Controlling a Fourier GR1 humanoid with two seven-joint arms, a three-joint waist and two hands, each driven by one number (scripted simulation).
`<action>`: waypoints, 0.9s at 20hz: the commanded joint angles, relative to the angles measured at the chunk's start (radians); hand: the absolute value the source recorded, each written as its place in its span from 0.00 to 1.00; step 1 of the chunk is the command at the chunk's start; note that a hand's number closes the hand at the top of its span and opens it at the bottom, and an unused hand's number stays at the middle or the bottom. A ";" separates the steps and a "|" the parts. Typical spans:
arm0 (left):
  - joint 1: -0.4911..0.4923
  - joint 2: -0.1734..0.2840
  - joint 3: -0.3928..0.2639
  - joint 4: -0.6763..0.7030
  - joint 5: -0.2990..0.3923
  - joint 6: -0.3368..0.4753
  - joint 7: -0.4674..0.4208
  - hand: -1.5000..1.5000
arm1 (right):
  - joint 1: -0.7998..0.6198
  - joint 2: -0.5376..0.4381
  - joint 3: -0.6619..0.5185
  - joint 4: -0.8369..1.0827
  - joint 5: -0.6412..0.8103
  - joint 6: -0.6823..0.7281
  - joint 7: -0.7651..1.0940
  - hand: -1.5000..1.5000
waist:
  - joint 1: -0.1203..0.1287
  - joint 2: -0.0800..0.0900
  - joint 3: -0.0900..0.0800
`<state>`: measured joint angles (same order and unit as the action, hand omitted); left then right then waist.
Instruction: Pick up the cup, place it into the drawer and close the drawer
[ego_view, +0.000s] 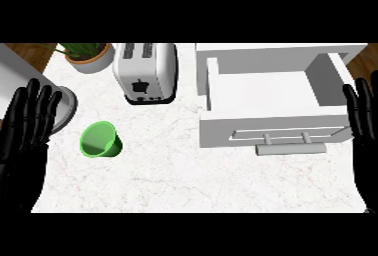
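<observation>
Left hand (29, 117) at the view's left edge, fingers straight and pointing up, holding nothing. Right hand (362, 112) at the right edge, likewise flat and open, empty, just beside the drawer's right wall.

Green cup (100, 140) lies tipped on the white marble desk (184, 180), mouth facing up-left; it sits just right of the left hand's fingers, not touching, and well apart from the right hand.

Drawer (269, 107) stands pulled open right of the cup, white inside, bar handle (290, 148) at its front. Silver toaster (145, 71) behind the cup; potted plant (87, 54) at far left corner
</observation>
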<state>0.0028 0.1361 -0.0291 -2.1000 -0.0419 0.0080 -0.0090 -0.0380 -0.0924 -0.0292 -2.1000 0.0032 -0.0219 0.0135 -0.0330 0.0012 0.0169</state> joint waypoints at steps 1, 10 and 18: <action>0.023 -0.009 -0.023 -0.016 0.017 -0.031 0.005 0.00 | -0.016 0.028 0.030 -0.006 0.035 -0.032 0.027 0.00 | 0.034 -0.002 -0.017; 0.035 -0.113 0.020 0.154 0.258 -0.066 0.019 0.00 | -0.026 -0.070 -0.002 0.038 0.001 0.080 0.061 0.00 | 0.035 0.000 -0.018; 0.025 -0.086 0.102 0.267 0.289 -0.106 -0.032 0.00 | -0.006 -0.044 -0.011 0.129 0.019 0.107 -0.036 0.00 | 0.033 -0.001 -0.017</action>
<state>0.0225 0.0499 0.0488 -1.9049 0.2439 -0.0783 0.0094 -0.0404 -0.1360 -0.0253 -2.0065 0.0293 0.0635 0.0060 0.0004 0.0002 0.0000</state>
